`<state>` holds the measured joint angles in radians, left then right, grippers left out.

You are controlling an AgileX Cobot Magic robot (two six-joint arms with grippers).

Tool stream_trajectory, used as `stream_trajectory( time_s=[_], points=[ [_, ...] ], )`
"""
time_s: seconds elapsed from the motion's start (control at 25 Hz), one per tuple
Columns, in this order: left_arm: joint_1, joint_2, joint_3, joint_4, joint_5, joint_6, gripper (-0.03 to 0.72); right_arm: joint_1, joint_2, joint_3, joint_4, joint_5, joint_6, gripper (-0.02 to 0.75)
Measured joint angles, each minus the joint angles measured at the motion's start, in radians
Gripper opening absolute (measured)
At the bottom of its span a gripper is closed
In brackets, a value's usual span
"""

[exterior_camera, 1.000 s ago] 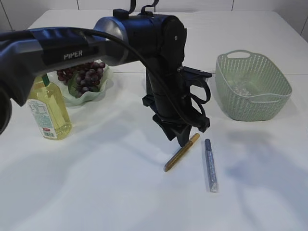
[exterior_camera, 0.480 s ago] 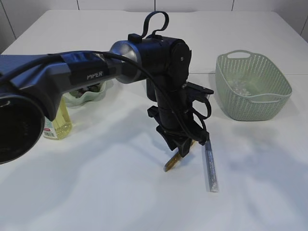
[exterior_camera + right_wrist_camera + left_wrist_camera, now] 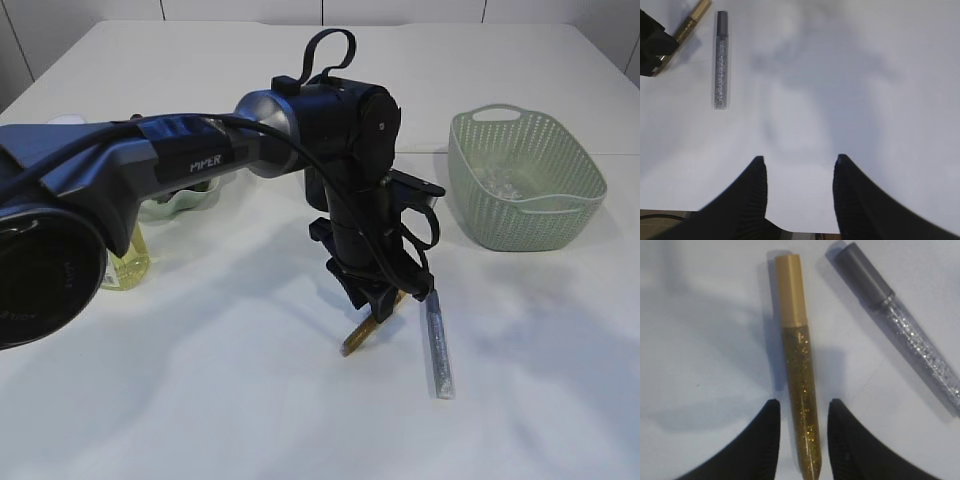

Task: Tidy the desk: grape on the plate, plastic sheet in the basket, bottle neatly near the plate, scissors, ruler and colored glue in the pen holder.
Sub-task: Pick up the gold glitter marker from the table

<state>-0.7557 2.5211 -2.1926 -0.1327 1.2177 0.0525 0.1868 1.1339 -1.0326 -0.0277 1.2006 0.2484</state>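
Note:
A gold glitter glue (image 3: 360, 337) lies on the white table beside a silver glitter glue (image 3: 438, 350). My left gripper (image 3: 386, 306) reaches across the middle and stands low over the gold one. In the left wrist view the gold glue (image 3: 800, 390) lies between the two fingertips of this gripper (image 3: 802, 407), which is open, with a gap on each side. The silver glue (image 3: 910, 335) lies to its right. My right gripper (image 3: 799, 161) is open over bare table, with the silver glue (image 3: 721, 60) far ahead on its left. The grape, scissors, ruler and pen holder are hidden or out of view.
A pale green basket (image 3: 525, 215) stands at the right, with something clear glinting inside (image 3: 497, 180). The green plate (image 3: 180, 203) and the yellow bottle (image 3: 125, 263) peek out behind my left arm at the left. The table's near edge shows under the right gripper.
My left arm has swung forward and lowered its gripper around the gold glue, and it now covers the grapes. The right gripper's jaws have narrowed a little.

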Motion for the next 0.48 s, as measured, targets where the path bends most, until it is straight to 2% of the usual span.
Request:
stream_trajectory(
  time_s=[0.28,0.48],
  points=[
    [0.0,-0.017,0.003,0.0,0.0,-0.016,0.239,0.0,0.0,0.0,0.0,0.0,0.0,0.351],
    [0.0,-0.078,0.065,0.0,0.0,-0.018,0.239,0.0,0.0,0.0,0.0,-0.003,0.0,0.351]
  ],
)
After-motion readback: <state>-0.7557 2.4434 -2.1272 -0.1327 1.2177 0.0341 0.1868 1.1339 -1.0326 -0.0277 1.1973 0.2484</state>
